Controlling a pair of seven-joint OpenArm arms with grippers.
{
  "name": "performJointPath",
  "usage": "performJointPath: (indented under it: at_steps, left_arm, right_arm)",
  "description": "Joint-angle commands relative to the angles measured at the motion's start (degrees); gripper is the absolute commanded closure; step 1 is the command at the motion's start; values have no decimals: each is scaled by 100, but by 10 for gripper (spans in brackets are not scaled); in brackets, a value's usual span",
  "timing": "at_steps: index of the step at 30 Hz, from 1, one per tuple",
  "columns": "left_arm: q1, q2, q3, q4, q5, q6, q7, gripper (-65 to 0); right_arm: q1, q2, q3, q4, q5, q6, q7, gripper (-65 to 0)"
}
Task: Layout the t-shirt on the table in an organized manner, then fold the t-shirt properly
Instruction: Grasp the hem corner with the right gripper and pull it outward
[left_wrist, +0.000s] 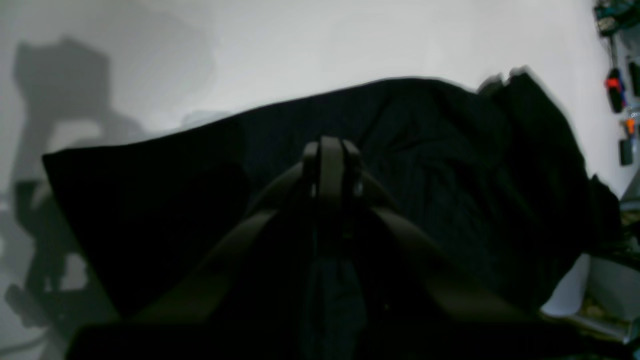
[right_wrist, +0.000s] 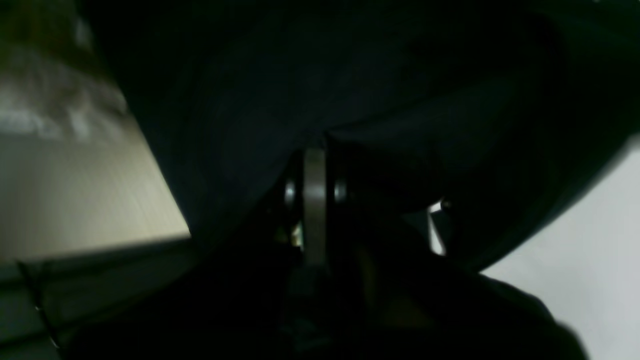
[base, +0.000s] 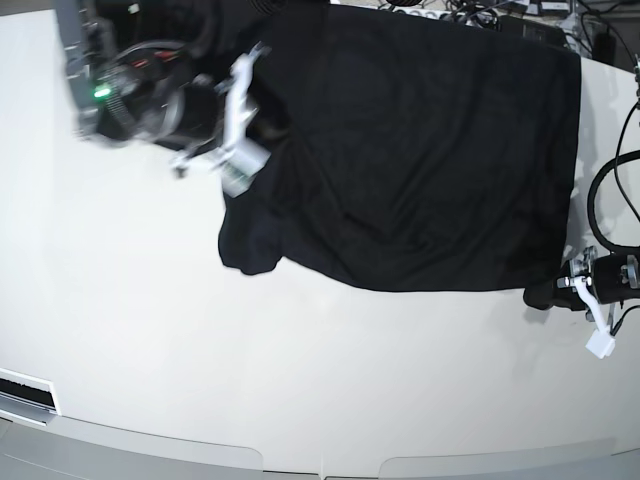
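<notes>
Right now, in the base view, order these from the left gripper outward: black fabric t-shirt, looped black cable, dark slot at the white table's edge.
1. t-shirt: corner just under the left gripper, lower right.
2. cable: right edge.
3. slot: far lower left.

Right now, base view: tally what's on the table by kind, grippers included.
black t-shirt: 1
grippers: 2, left gripper and right gripper, both shut, only the right one on the t-shirt
white table: 1
cables at the table's right edge: count unclear
Total, cables aside: 4
</notes>
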Motion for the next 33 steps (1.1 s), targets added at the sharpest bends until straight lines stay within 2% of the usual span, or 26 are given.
performJointPath:
  at_steps: [1, 2, 3, 6, 7, 8, 10, 15, 22, 25, 28, 31, 33]
  left_arm:
    - [-162, -129, -48, 70, -111, -47, -101, 0]
    - [-162, -129, -48, 70, -111, -47, -101, 0]
    - [-162, -129, -48, 70, -111, -47, -101, 0]
    - [-162, -129, -48, 70, -114, -47, -103, 0]
    - [-162, -129, -48, 70, -111, -47, -103, 0]
    - [-164, -129, -48, 70, -111, -47, -101, 0]
    - [-162, -129, -48, 70, -114, -47, -103, 0]
    - [-162, -129, -48, 70, -111, -47, -101, 0]
    - [-162, -127, -48, 70, -114, -47, -103, 0]
    - [-162, -125, -48, 70, -114, -47, -103, 0]
    - [-162, -129, -48, 70, -109, -47, -98, 0]
    - [-162, -129, -48, 70, -111, -47, -57, 0]
    - [-162, -127, -48, 70, -111, -47, -37, 0]
  right_arm:
    - [52, 35, -175, 72, -142, 30, 149, 0]
    - [72, 35, -367, 72, -354, 30, 166, -16]
    - [87, 37, -516, 72, -496, 30, 166, -63]
    - [114, 37, -678, 74, -654, -146, 186, -305]
    - [116, 37, -673, 85, -649, -179, 212, -367]
    - [116, 37, -649, 120, -649, -181, 251, -393]
    - [114, 37, -540, 264, -643, -262, 452, -392]
    - [116, 35, 83, 697, -588, -800, 1088, -392]
    - [424, 35, 800, 136, -649, -1523, 1287, -392]
    - [894, 35, 811, -745, -481, -1541, 1342, -392]
    - [1469, 33, 811, -1729, 50, -1255, 1331, -392]
    - [1985, 15, 870, -2579, 857, -1097, 1314, -392]
    - [2256, -138, 1060, -3064, 1075, -905, 1158, -392]
